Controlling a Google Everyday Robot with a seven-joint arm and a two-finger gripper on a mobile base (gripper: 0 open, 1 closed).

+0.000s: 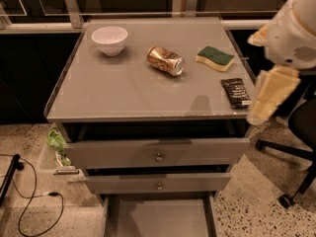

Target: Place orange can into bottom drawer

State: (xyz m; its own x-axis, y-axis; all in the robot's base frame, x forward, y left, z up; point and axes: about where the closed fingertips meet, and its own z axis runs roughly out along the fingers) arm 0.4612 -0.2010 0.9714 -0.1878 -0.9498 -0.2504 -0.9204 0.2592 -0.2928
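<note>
Gripper (270,97): pale, blurred, hanging off the right edge of the tabletop (123,95), just right of the black snack packet (235,93); whether it is spread or closed, cannot tell; no can in it.

Arm (291,31): bulky white housing above the gripper, at the far right of the scene.

Orange can (165,60): lying on its side near the middle of the tabletop, towards the far edge; silver end turned to the near right; well apart from the gripper. Sponge (215,58) to its right, white bowl (109,39) to its left, neither touching it.

Bottom drawer (158,220): pulled out at floor level, grey floor showing; the top drawer (158,153) and middle drawer (158,183) above it look slightly ajar.

Step in hand, as judged: the reach to the can; pickup not yet made.

To do it well:
- travel left and far over the packet and sponge, high enough to disturb neither;
- come down from above, the grip set across the round body, not along its length; a can on its side will likely roll if nudged from one side only;
- take it near mid-length so it hangs level;
- for the drop, come well forward of the ajar drawer fronts before lowering; release low, since the can may roll on the flat floor.
</note>
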